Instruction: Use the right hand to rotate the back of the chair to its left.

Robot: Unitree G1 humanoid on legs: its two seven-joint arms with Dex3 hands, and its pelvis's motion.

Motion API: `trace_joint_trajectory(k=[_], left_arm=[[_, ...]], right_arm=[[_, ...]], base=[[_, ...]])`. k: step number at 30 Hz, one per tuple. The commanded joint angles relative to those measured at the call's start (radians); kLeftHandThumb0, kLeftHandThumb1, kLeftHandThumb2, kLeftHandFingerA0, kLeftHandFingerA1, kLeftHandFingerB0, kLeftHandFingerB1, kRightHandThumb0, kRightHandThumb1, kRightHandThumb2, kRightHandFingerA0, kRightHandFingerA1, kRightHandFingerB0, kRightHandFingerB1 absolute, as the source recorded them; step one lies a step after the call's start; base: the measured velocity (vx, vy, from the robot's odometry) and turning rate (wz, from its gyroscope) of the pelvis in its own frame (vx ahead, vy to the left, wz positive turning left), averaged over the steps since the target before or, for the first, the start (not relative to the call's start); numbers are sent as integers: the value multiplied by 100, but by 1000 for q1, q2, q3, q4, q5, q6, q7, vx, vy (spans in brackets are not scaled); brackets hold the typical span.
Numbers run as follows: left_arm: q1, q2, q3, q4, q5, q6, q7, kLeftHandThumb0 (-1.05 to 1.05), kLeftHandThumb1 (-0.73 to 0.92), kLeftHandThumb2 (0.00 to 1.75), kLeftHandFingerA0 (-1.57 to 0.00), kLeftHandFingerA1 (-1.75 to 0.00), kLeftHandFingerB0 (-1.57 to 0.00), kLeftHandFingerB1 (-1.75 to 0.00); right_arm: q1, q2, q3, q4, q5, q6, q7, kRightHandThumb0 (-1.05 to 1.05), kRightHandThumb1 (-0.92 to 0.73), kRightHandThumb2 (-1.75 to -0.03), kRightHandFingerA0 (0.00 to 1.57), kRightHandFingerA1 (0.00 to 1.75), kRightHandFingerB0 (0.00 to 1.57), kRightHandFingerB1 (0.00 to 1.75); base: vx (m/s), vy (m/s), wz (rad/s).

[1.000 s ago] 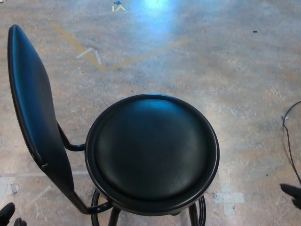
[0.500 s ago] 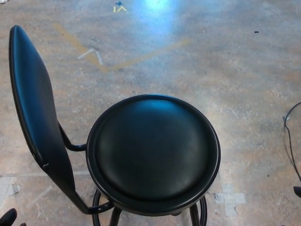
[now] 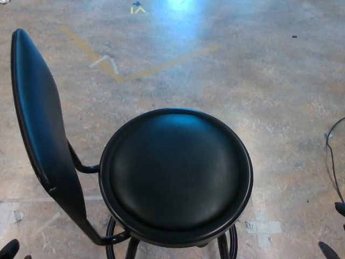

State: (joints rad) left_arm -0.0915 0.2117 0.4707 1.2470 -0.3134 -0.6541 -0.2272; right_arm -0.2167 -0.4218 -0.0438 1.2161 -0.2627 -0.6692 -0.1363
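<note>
No brand, label or readable writing anywhere on the chair [image 3: 161, 178] or floor [image 3: 242, 70].

Chair stands at centre of the head view: round black padded seat [image 3: 176, 174] with a dark metal rim, glossy, catching a blue-white sheen from overhead light. Backrest [image 3: 40, 118] is a long black padded panel, standing on the robot's left side of the seat, edge-on to the camera, joined to the seat by a curved black tube. Ring footrest and legs show just below the seat at the bottom edge.

Floor is mottled grey-tan concrete. Faded yellow tape lines [image 3: 135, 70] form an angle beyond the chair; a small yellow mark with a blue bit [image 3: 136, 7] sits at the top edge. Pale tape patches lie lower left and lower right of the chair. A thin black cable [image 3: 330, 156] loops along the right edge.

Left hand [image 3: 9, 249]: only a dark tip at the bottom left corner, apart from the chair; cannot tell its fingers' state. Right hand [image 3: 333, 237]: dark tips at the bottom right corner, well apart from the chair; cannot tell either.
</note>
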Motion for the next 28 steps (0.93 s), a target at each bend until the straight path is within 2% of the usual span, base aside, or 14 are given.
trace_joint_trajectory(k=[1,2,4,6,9,11,13,15,16,20,22,23,24,28], left_arm=[[5,-4,-3,4,13,-2,16,-82,63,60,-34,-46,-41,-37],[4,-4,-2,6,12,-2,16,-82,63,60,-34,-46,-42,-37],[3,-5,-2,5,12,-3,18,-82,63,60,-34,-47,-42,-37],[3,-4,-3,6,13,-2,17,-82,63,60,-34,-46,-42,-37],[1,-3,-1,7,9,3,14,-83,63,60,-34,-45,-41,-37],[1,-3,-3,7,11,2,15,-82,63,60,-34,-45,-41,-37],[1,-2,-4,8,13,2,16,-83,63,60,-34,-45,-41,-37],[3,-2,-6,6,15,-1,17,-83,63,60,-33,-45,-41,-37],[3,-2,-6,6,13,0,16,-83,63,60,-34,-45,-41,-37],[7,-6,-4,4,9,-3,11,-81,63,60,-34,-45,-41,-37],[7,-6,-5,5,9,-2,13,-81,63,60,-33,-45,-41,-37],[7,-6,-8,6,13,-3,16,-81,64,60,-34,-45,-41,-37],[7,-7,-8,6,13,-3,16,-82,64,60,-33,-45,-40,-37],[9,-6,-11,8,16,-1,20,-83,64,60,-34,-45,-41,-37]], right_arm=[[-5,-9,5,-4,7,-30,-22,-95,-61,-94,5,52,3,46],[-4,-12,9,-7,2,-32,-27,-84,-54,-94,5,52,0,46],[-4,-10,0,-5,19,-44,-8,-90,-58,-92,9,54,5,48],[-3,-8,0,-4,18,-44,-12,-81,-52,-92,8,54,5,49],[-7,-16,13,-3,-2,-40,-35,-95,-61,-95,10,54,0,45],[-6,-15,14,-6,3,-32,-31,-80,-52,-94,6,52,1,47],[-3,-12,12,-8,11,-35,-23,-95,-61,-94,6,53,1,45],[-2,-7,-1,-5,33,-41,2,-84,-54,-91,4,52,4,48],[-2,-5,-3,-4,37,-43,5,-95,-61,-93,8,52,4,46],[0,-8,-1,-5,31,-44,-3,-92,-59,-92,6,52,5,47],[-2,-9,2,-1,26,-45,-8,-82,-53,-92,7,52,5,48],[-1,-9,1,-1,28,-50,-7,-42,-28,-93,1,53,2,52],[-1,-11,5,-2,23,-48,-13,-85,-55,-94,9,52,3,48],[5,-14,13,-6,15,-44,-22,-80,-52,-93,7,53,1,47]], base=[[0,0,0],[0,0,0],[0,0,0],[0,0,0],[0,0,0],[0,0,0],[0,0,0],[0,0,0],[0,0,0],[0,0,0],[0,0,0],[0,0,0],[0,0,0],[0,0,0]])
